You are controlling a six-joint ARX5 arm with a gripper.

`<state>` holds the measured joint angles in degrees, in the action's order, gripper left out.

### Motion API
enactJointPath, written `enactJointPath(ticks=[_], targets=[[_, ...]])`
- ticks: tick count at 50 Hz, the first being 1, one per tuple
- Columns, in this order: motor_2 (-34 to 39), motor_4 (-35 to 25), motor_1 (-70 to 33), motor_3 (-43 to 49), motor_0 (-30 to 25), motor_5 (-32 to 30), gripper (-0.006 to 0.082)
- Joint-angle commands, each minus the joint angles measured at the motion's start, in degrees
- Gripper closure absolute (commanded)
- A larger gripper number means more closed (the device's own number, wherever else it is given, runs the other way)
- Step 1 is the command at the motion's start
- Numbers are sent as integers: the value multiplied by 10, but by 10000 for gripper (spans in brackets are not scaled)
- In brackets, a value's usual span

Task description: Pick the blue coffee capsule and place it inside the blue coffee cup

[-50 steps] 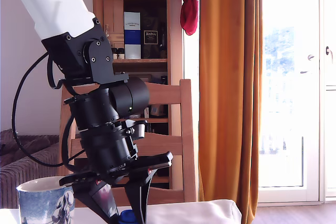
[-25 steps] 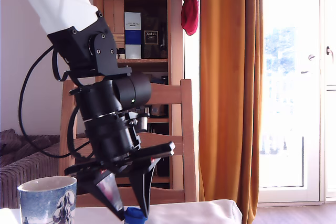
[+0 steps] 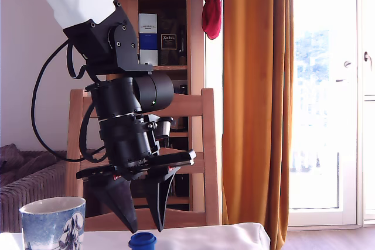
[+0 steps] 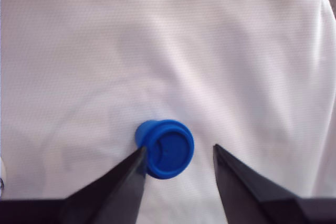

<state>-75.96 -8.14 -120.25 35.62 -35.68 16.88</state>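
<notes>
So the gripper (image 3: 145, 230) is hanging just above the blue coffee capsule (image 3: 142, 241), fingers spread apart and pinching nothing. In the exterior view the two dark pointed fingertips (image 3: 130, 227) stop a little short of the capsule's top, so there's a gap of daylight between them and it.

The wrist view shows the same thing from above: the capsule (image 4: 166, 148) sits on the white cloth (image 4: 173, 51) between the two fingers, much closer to one of them (image 4: 118, 182). That finger's tip overlaps the capsule's edge in the picture, but whether it's actually touching can't be told from there. The other finger (image 4: 247, 182) is clearly apart from it. The capsule is standing upright, round flat face toward the camera.

The cloth-covered table (image 3: 234, 235) only shows along the bottom edge of the exterior view. The capsule is near the middle of that strip, and the blue coffee cup (image 3: 53, 223) stands upright near the exterior view's left corner, well apart from the capsule. Cup is light blue with a white and dark picture and a pale rim.

Behind the arm (image 3: 120, 115) there's a wooden chair (image 3: 199, 139), a bookshelf (image 3: 158, 27), an orange curtain (image 3: 255, 98) and a bright window (image 3: 328, 86).
</notes>
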Motion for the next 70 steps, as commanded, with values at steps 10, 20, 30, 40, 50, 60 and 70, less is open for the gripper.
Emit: enactJointPath(ticks=[10,20,30,40,50,60,70], targets=[[-1,23,-4,0,-4,-20,182],[-1,31,-5,-12,-4,-19,169],[-1,30,-12,-25,-10,-19,170],[-1,22,-48,-16,-12,-18,171],[-1,26,-50,-23,-12,-13,257],[-1,25,-51,-23,-12,-13,529],[-1,24,-51,-27,-12,-19,646]])
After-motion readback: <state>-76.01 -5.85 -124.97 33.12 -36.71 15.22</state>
